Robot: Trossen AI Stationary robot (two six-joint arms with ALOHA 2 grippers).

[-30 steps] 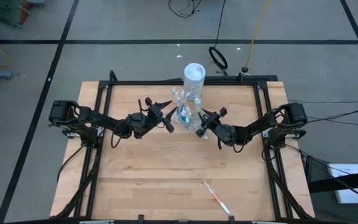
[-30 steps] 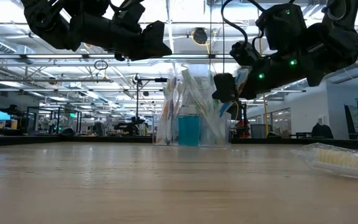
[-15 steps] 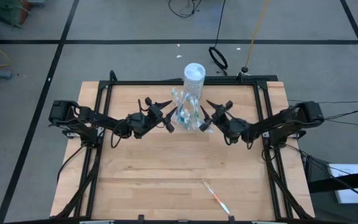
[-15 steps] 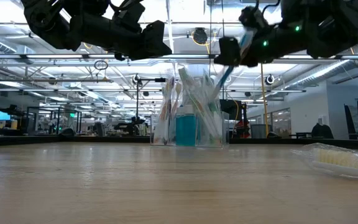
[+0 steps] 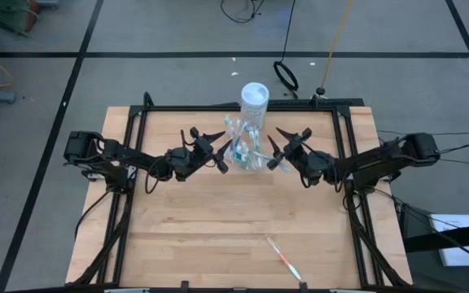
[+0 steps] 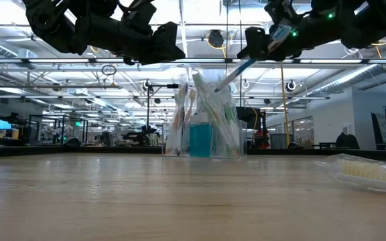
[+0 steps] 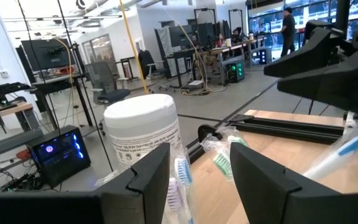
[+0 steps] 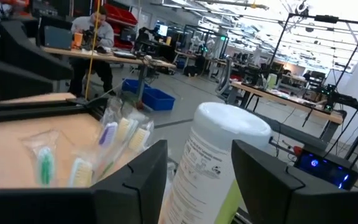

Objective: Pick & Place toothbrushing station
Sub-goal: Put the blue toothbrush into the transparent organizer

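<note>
2 arms are hanging beside the brush holder.
The toothbrushing station (image 5: pixel 244 150) is sitting at the back middle of the table (image 5: pixel 218 228), between the open left gripper (image 5: pixel 228 154) and the open right gripper (image 5: pixel 281 146). The right one has a wrapped toothbrush hanging from it; the left isn't holding anything.

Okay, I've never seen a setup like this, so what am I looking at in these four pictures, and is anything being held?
This is a robot with two dark arms at a wooden table. One picture looks straight down, one looks level across the tabletop, and two come from cameras on the wrists. At the table's far edge stands a clear toothbrush holder full of wrapped brushes, beside a taller white-capped container. One loose toothbrush lies near the front edge, and a clear packet shows at the right of the level picture. The left gripper and right gripper hang on either side of the holder, both open. The right one has a wrapped toothbrush hanging from it; the left doesn't appear to be holding anything.
</note>
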